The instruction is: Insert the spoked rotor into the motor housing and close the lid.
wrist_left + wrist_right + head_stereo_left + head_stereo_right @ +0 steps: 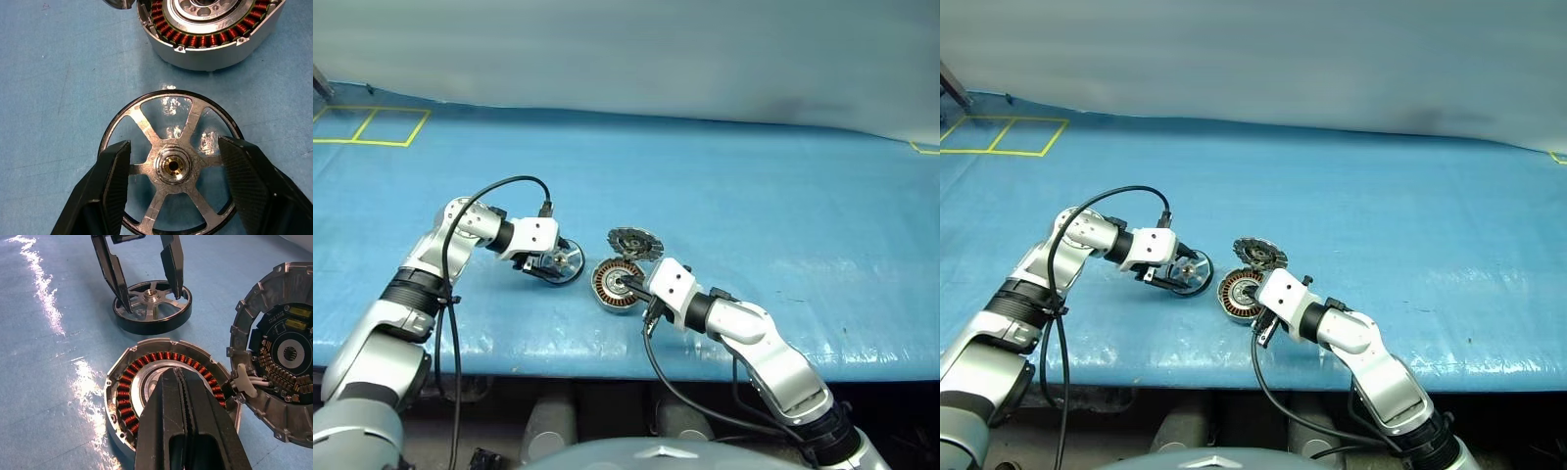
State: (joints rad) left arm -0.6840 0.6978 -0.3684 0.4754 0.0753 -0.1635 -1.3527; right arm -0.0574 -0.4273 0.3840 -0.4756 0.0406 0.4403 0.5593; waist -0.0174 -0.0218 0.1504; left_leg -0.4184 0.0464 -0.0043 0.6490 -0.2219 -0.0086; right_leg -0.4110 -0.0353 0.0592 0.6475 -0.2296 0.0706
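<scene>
While the spoked rotor [171,169] lies flat on the blue table cover [754,196], just beside the motor housing [146,391], the left gripper [173,181] hangs over it with its black fingers [110,181] spread, one inside the rim on each side of the hub. Only copper-brown windings ring the housing's central hole; no rotor sits in it. Its lid [281,352] stands swung open at the rim, dark inner face showing. Pressed together, the right gripper [183,396] points its fingers into the housing's centre.
</scene>
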